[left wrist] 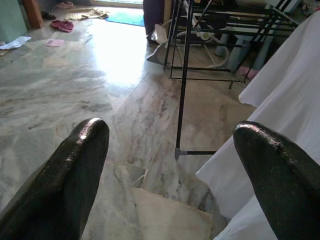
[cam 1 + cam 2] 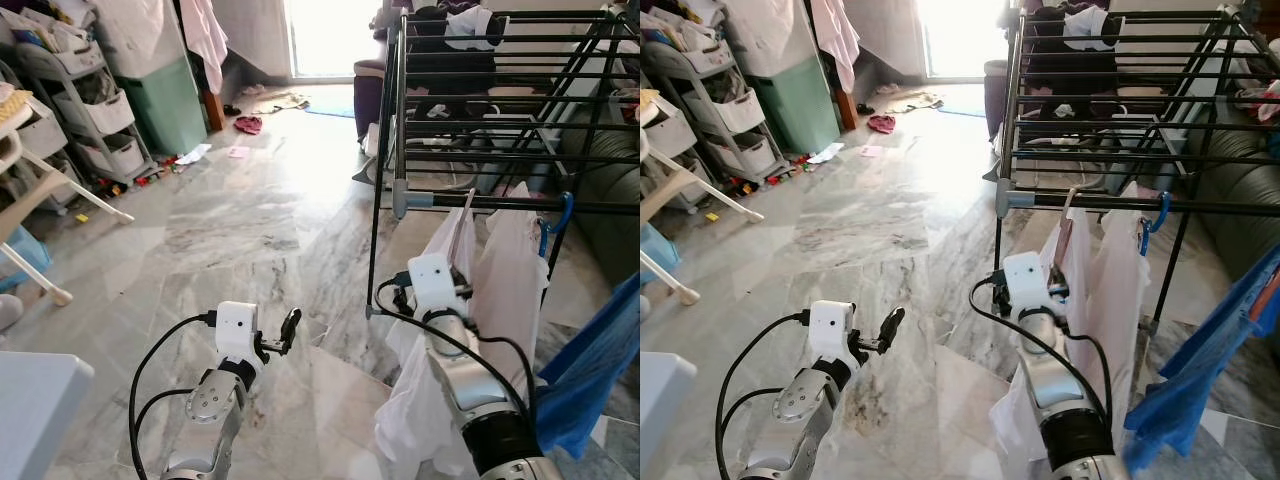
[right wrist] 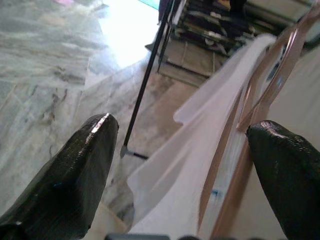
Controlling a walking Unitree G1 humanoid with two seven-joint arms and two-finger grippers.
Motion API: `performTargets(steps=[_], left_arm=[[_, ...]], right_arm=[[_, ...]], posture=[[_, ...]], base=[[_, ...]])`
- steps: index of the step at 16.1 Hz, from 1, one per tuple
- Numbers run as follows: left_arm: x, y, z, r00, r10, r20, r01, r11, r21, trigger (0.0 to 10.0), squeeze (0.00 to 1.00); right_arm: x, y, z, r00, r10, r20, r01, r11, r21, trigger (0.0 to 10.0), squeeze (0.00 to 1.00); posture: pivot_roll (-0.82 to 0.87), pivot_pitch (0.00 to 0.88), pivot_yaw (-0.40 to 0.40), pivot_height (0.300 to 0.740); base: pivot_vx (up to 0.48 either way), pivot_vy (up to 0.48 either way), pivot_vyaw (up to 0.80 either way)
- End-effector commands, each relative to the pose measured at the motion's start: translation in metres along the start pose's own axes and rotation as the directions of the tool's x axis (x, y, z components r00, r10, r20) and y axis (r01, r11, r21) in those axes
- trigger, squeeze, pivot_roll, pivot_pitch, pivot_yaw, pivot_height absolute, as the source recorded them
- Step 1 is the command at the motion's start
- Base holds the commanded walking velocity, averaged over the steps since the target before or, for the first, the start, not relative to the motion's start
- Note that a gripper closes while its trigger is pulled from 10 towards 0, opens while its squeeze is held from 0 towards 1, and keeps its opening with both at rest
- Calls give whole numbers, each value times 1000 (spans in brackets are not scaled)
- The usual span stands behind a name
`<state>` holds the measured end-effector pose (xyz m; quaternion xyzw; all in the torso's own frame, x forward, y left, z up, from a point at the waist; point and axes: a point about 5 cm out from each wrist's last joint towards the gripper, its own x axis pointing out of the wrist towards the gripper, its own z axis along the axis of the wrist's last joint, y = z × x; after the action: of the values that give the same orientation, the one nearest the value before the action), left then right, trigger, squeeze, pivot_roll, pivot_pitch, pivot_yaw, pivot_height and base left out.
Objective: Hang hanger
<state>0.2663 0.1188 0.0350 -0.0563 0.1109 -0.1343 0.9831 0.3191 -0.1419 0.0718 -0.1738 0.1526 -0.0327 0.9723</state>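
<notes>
Right gripper point(image 3: 180, 165) is wide open, w/ the hanger point(image 3: 260, 100) & white shirt point(image 3: 200, 150) between its fingers, lower right. Left gripper point(image 1: 165, 165) open, holds nothing.

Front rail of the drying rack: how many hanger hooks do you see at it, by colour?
Blue hook: 1
Pale hook: 1
Total: 2
</notes>
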Motion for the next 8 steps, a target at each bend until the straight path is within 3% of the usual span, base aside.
performTargets(steps=[1,4,8], left_arm=[[-1,3,1,1000,-11,-14,11,1000,22,10000,0],[0,6,3,1000,-16,-18,16,999,33,10000,0],[1,6,4,999,-25,-22,26,999,36,10000,0]], right_arm=[[3,-4,-3,999,-26,-44,27,1000,16,10000,0],[4,-7,-7,997,-50,-52,51,998,21,10000,0],[3,-12,9,994,-81,73,81,997,-7,10000,0]], posture=[[-140,0,86,740],[-134,0,95,740],[-133,0,101,740]], base=[[0,0,0],[0,0,0],[0,0,0]])
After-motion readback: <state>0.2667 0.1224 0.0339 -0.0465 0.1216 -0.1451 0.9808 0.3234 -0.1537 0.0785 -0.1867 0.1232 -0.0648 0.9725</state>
